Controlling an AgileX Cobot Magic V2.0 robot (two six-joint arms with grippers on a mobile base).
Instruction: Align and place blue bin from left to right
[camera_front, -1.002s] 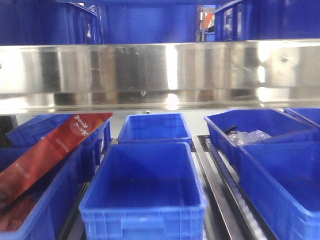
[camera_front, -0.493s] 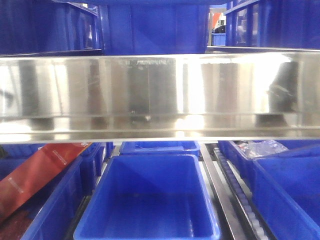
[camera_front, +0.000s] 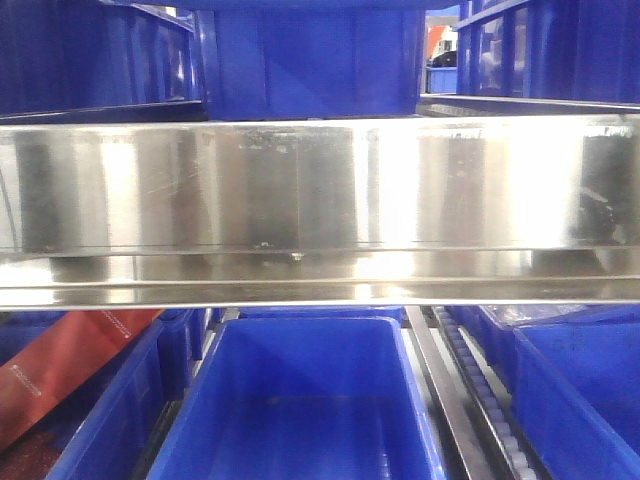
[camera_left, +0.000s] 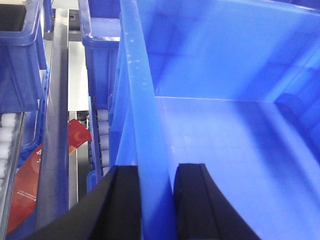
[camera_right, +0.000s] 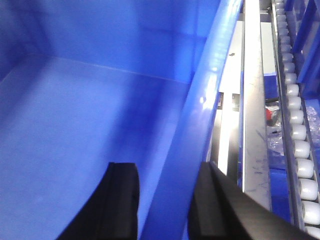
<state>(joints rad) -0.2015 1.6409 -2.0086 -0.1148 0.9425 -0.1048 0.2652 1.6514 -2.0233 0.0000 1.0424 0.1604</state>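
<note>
Steel fills the middle of the front view: a broad, shiny shelf beam runs from edge to edge and mirrors the ceiling lights. Above it, a row of dark blue upper crates sits on the higher shelf. Below it, in the centre of the lower level, rests a large bright-blue crate with a rimmed top and a bare floor, its far end tucked under the beam. A left-hand crate stands just beside it on one side. On the other side a roller track of small white wheels separates it from a right-hand crate. A long red carton leans at a slant in the left-hand crate, with its upper end reaching toward the beam. The left wrist view looks along the left wall of the blue bin, held up above the beam, where the left gripper straddles the rim. One black finger sits outside the wall and the other inside, both pressed against the plastic, so the jaws are clamped on the wall. A grey metal rail runs alongside. The right wrist view shows the same on the opposite wall. The right gripper has one finger inside the bin and its partner outside, closed tight on the rim. White rollers line up just beyond a second steel rail.
</note>
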